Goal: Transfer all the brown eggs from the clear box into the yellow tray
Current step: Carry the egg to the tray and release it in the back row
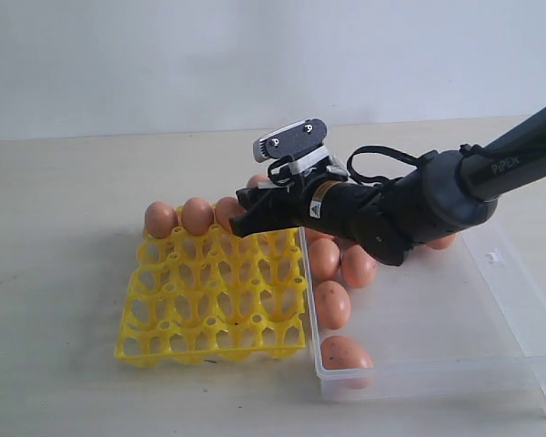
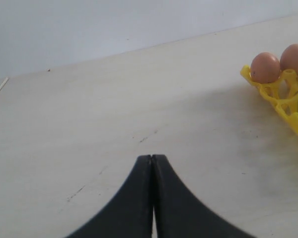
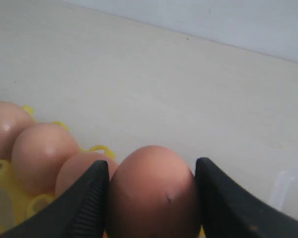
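Observation:
The yellow tray lies left of the clear box. Three brown eggs fill the left part of its back row. My right gripper reaches across to that row, shut on a fourth brown egg beside the third; its top shows above the fingers. Several brown eggs remain along the box's left side, some hidden under the arm. My left gripper is shut and empty over bare table, with the tray's corner and two eggs to one side.
The black right arm stretches over the box's back half, and one egg peeks out beneath it. The pale table surrounds tray and box. The left arm does not show in the exterior view.

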Tool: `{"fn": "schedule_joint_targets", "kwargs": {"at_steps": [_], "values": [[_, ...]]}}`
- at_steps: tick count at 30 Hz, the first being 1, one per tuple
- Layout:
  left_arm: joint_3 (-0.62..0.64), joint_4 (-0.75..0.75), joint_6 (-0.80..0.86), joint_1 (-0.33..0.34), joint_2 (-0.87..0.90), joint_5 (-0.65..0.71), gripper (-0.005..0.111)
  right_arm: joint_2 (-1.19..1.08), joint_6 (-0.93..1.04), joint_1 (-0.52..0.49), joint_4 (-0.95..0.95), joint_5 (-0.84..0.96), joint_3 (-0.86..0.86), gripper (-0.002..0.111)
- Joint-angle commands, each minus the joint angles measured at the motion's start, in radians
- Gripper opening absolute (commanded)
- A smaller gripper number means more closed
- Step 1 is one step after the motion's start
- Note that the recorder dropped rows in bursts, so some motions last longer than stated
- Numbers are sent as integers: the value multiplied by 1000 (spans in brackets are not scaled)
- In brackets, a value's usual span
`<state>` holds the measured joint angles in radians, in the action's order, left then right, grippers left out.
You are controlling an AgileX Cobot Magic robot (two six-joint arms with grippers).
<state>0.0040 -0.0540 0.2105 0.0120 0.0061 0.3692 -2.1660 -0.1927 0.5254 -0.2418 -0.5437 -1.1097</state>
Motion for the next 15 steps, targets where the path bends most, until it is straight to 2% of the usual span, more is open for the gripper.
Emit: {"fn": "schedule_joint_targets", "kwargs": {"at_steps": [1,6,8,10,15], "values": [[-4,-8,-5,2,-6,-9,0,-2,-25,-1,-2,-20,-6,15],[-4,-8,-5,2,-6,-9,0,-2,-40,-1,-2,-20,-6,55],[-4,-8,-3,2,-6,-9,0,-2,-45,-1,-2,-13,-6,65],[-4,-8,-3,2,-6,-9,0,5,-45,-1,-2,7,-6,68],[-4,-8,-3,2,-6,-9,0,79,-43,-1,-5,82,-6,66]]}}
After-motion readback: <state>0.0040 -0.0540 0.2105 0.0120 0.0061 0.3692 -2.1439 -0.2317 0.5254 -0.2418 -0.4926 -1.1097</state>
